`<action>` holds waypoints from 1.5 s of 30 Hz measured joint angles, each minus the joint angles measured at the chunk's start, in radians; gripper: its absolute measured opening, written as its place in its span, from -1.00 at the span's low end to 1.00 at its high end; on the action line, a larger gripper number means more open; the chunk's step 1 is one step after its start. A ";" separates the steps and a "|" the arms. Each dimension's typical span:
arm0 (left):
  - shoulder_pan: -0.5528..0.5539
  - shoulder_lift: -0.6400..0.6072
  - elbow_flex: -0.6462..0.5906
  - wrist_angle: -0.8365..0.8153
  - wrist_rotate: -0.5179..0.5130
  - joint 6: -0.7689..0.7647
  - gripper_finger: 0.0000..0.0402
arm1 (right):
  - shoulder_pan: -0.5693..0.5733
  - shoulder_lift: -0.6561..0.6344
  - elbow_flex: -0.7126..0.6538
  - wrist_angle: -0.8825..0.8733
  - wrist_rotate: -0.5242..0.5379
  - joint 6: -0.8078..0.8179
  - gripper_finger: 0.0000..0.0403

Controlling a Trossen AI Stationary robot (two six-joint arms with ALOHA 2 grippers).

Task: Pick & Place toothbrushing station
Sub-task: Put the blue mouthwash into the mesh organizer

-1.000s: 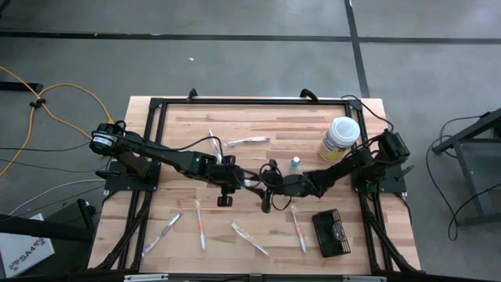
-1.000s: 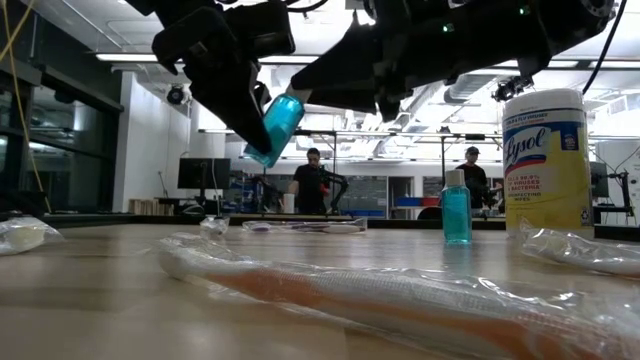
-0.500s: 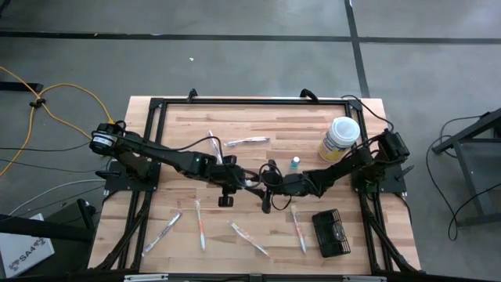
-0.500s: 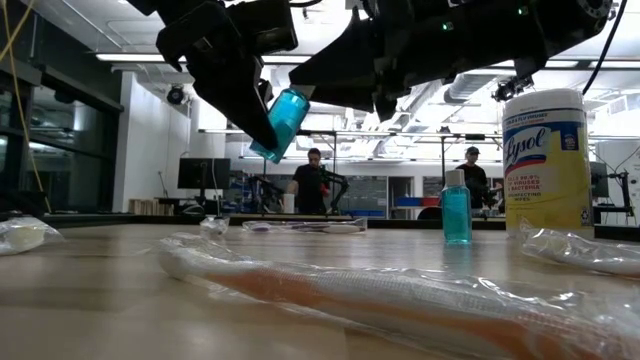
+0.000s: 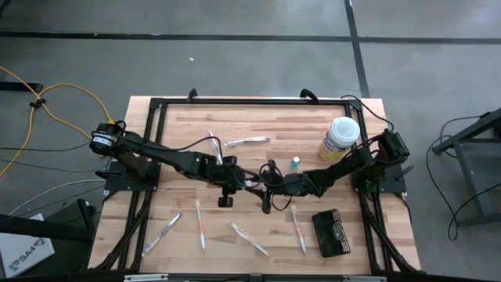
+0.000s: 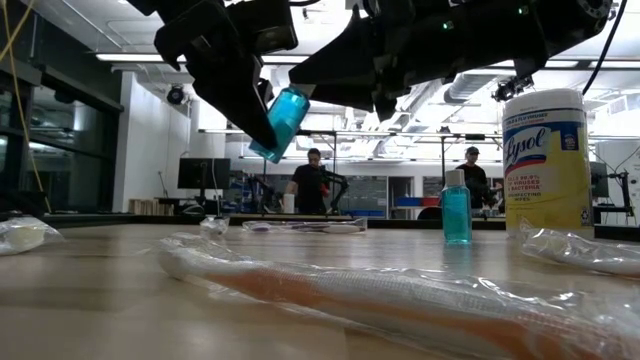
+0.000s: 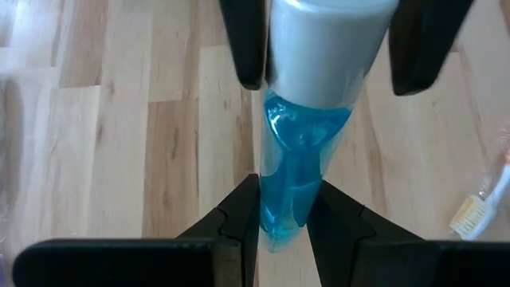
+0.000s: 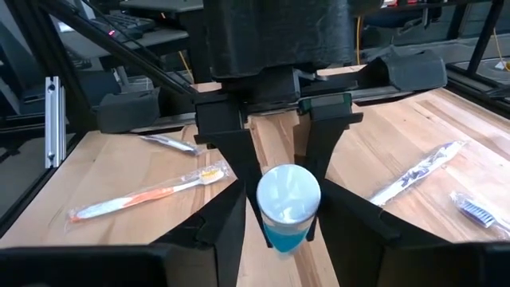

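I am seeing the small black wire-mesh rectangular basket [image 5: 330,233] sitting in the lower right of the high view, well apart from both grippers, which are meeting over the middle of the table. The left gripper [image 7: 290,209] is pinching the base of a small clear bottle of blue liquid with a white cap [image 6: 280,122], holding it tilted above the wooden tabletop [image 5: 274,125]. The right gripper [image 8: 279,209] is standing with its fingers spread on either side of that bottle's cap end; I cannot tell whether they are touching it. A second small blue bottle [image 5: 296,163] is standing upright beside the yellow canister with a white lid [image 5: 340,138]. I am counting six wrapped toothbrushes [image 5: 201,222] scattered about, one lying between the grippers and the basket.
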 joint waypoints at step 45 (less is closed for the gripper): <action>0.000 0.000 0.000 -0.001 0.027 -0.007 -0.61 | 0.000 0.000 0.000 -0.001 -0.002 -0.026 -0.58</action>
